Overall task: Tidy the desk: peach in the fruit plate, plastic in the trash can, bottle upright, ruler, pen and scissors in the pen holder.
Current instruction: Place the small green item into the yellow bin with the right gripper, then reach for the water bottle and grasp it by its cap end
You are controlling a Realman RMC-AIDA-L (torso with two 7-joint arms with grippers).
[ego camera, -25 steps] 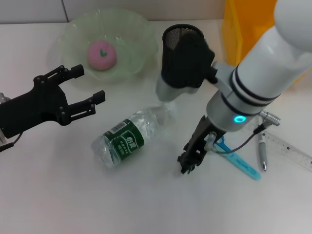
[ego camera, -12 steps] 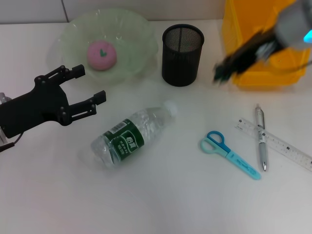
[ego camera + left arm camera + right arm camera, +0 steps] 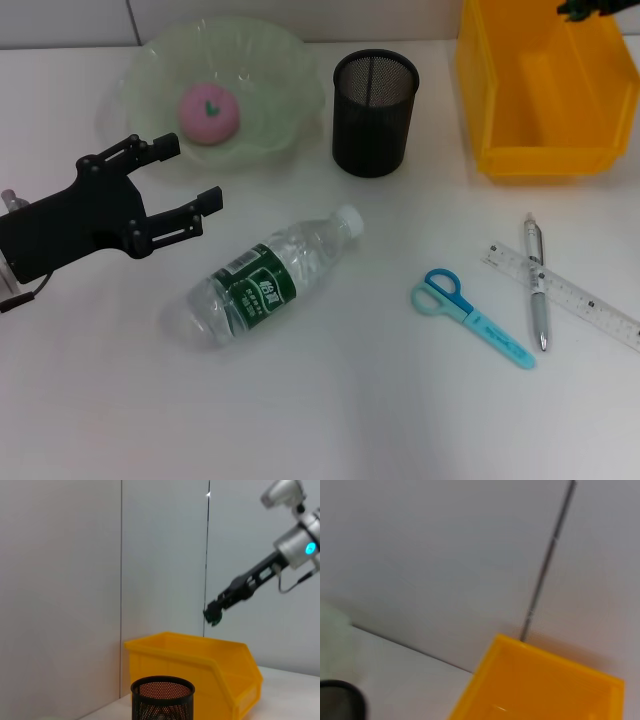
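Note:
A pink peach (image 3: pixel 208 112) lies in the pale green fruit plate (image 3: pixel 283 75). A clear bottle (image 3: pixel 265 280) with a green label and white cap lies on its side mid-table. Blue scissors (image 3: pixel 470 317), a silver pen (image 3: pixel 536 295) and a clear ruler (image 3: pixel 580 303) lie flat at the right; the pen lies across the ruler. The black mesh pen holder (image 3: pixel 373 98) stands empty behind them. My left gripper (image 3: pixel 192 172) is open and empty, left of the bottle and in front of the plate. My right gripper (image 3: pixel 590 8) is high over the yellow bin (image 3: pixel 545 150). The bottle and the bin are plastic.
The yellow bin stands at the back right beside the pen holder; the left wrist view shows the bin (image 3: pixel 200 665), the holder (image 3: pixel 162 697) and the right gripper (image 3: pixel 215 615) raised above them. The right wrist view shows the bin's rim (image 3: pixel 545 685) and a grey wall.
My right arm has swung up from the table near the scissors to high above the yellow bin at the back right. The bottle has not moved. The left arm has barely moved.

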